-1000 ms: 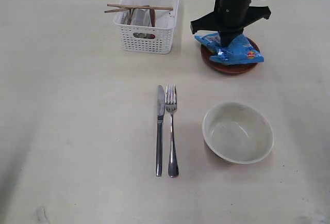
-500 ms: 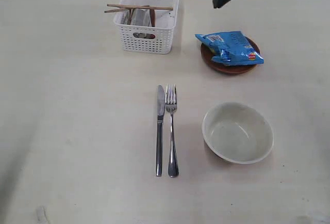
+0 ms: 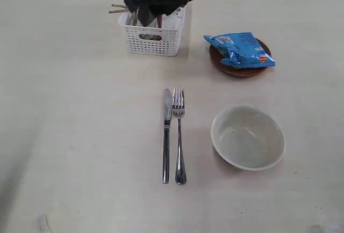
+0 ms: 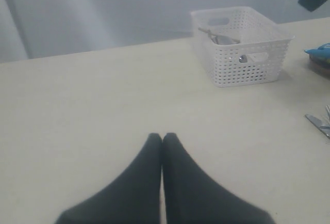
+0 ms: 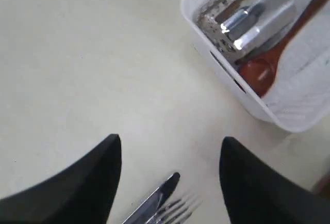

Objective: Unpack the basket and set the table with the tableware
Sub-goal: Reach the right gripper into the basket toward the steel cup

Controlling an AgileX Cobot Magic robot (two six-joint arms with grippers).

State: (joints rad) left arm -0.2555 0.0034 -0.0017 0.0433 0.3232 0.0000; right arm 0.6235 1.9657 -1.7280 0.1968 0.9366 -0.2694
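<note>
Currently I log: right hand spread, empty, near basket; left hand pressed together, empty, over bench.

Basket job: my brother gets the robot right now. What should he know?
Left gripper: shut, empty.
Right gripper: open, empty, by the basket.
Done: knife and fork side by side, bowl beside them, plate out, with the snack packet on it.
Left: cup and spoon inside the basket, chopsticks across its rim.
</note>
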